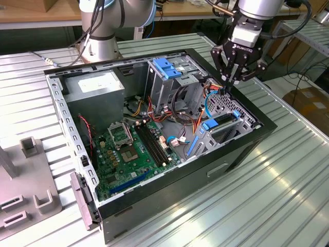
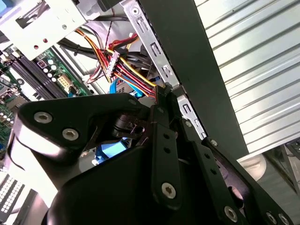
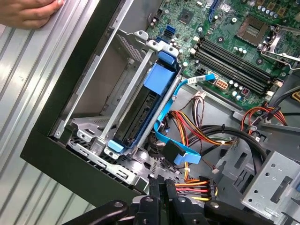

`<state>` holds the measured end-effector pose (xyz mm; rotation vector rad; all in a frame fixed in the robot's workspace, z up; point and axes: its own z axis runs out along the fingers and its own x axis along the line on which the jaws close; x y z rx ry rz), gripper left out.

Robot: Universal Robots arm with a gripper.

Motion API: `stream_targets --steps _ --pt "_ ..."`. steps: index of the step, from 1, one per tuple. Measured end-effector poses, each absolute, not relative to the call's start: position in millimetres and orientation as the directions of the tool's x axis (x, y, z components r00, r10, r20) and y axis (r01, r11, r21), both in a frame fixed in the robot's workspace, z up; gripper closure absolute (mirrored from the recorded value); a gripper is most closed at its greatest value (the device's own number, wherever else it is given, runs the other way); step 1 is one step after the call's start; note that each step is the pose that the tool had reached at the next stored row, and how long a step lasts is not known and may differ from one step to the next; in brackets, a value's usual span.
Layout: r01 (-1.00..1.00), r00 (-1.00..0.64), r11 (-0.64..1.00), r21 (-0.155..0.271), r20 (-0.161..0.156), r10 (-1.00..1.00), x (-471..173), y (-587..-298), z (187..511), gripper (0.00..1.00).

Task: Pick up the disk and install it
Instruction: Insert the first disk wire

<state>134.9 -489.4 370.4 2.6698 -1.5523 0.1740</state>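
One open computer case (image 1: 241,146) lies on its side on the ribbed metal tabletop (image 1: 288,195), filling the middle of the exterior view. One gripper (image 1: 230,82) hangs at the upper right of that frame, just over the case's corner — its jaws drawn together on a cable plug, tips near a bundle of coloured cables (image 3: 194,187). In both wrist views the closed fingers (image 2: 164,140) point at the case's edge beside those cables.

One disk (image 3: 140,117) shows in the first wrist view, at centre left: it sits edge-up in its blue frame inside the metal bay (image 3: 93,98) against the case wall, apart from the gripper. In the exterior view the same blue-edged disk (image 1: 222,122) lies right of centre, below the gripper.

One green motherboard (image 1: 128,149) covers the case floor, one grey box (image 1: 95,87) sits at upper left, and one metal cage (image 1: 169,77) carries a blue latch piece (image 1: 165,67).

A person's hand (image 3: 28,11) rests on the tabletop at the upper left of the first wrist view. Grey fixtures (image 1: 28,195) stand at the exterior view's lower left — a cardboard box (image 1: 311,105) sits off the tabletop at far right.
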Motion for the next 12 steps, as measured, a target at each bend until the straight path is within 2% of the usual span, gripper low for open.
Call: stream_targets --steps 12 --pt "-0.942 0.331 -0.335 -0.015 0.121 -0.936 132.7 -489.4 367.8 0.83"
